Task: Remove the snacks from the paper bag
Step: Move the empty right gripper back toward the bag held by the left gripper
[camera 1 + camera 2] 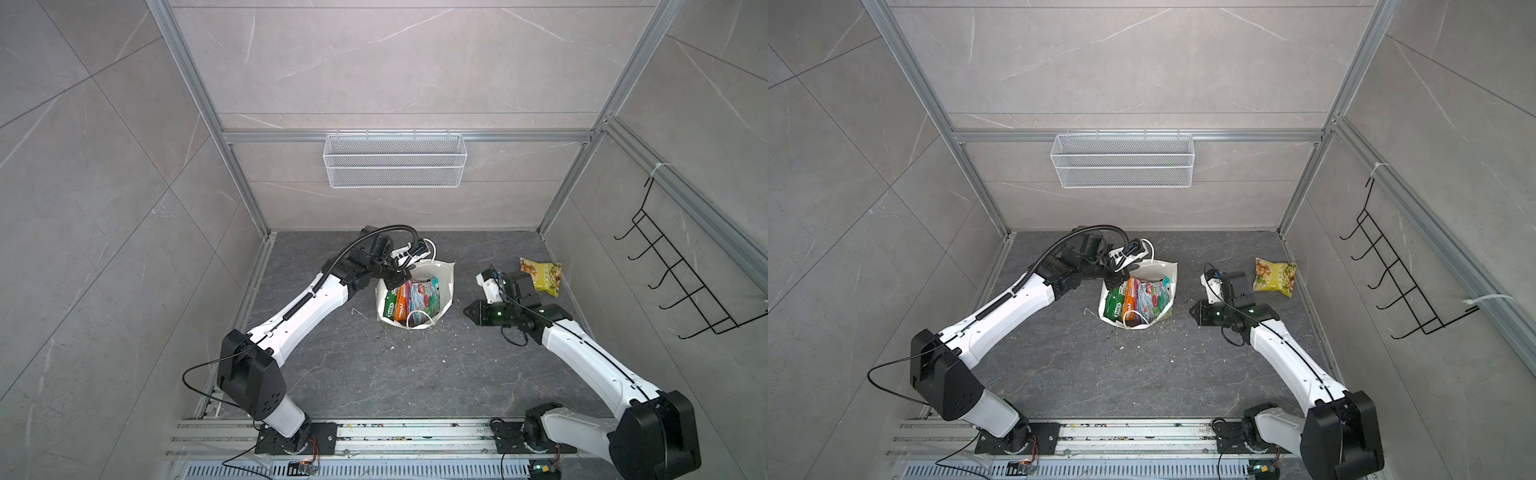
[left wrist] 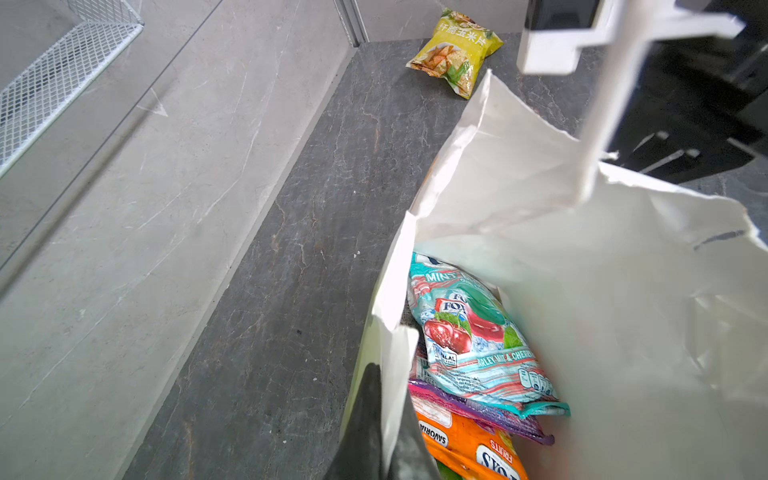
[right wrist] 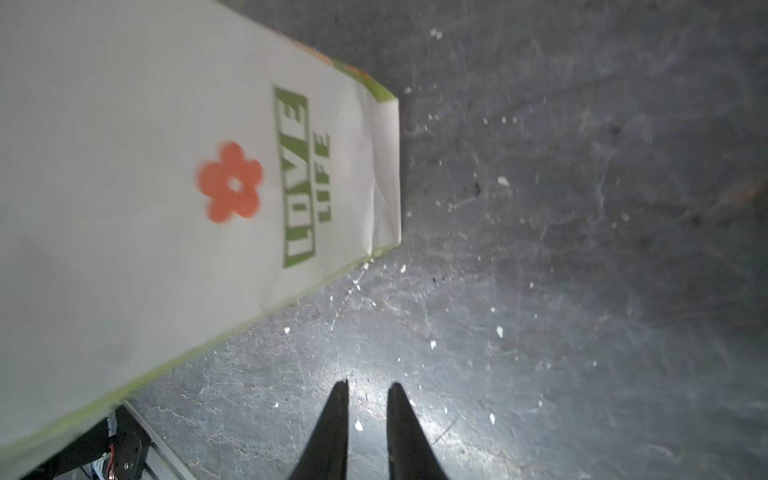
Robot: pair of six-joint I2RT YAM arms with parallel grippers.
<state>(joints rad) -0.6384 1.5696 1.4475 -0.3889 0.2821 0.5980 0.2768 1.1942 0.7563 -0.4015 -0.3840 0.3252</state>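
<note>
the tall white paper carrier bag (image 1: 445, 282) stands upright and open near the middle of the dark grey stone floor (image 1: 374, 374), its flower print and green "love life" lettering showing on the side in the right wrist view (image 3: 124, 124). the left gripper (image 1: 399, 280) is clenched on the bag's rim on the left arm's side; in the left wrist view one black finger (image 2: 363, 415) lies outside the paper wall (image 2: 540, 187) and the other inside it. several flat glossy packets stand on edge inside the bag: a teal mint-and-cherry packet (image 2: 469, 332), a purple packet (image 2: 478, 409) under it, an orange packet (image 2: 465, 446) marked "fox's", and, in a top view, a green packet (image 1: 390, 306) against the left wall. the yellow chip bag (image 1: 542, 276) lies flat on the floor, well apart from the paper bag, near the right wall. the right gripper (image 1: 466, 311) hangs low over the floor between the paper bag and the chip bag, touching neither; its fingertips (image 3: 340, 390) stand a thin gap apart with nothing between them. the white wire-mesh basket (image 1: 395, 160) hangs on the back wall.
</note>
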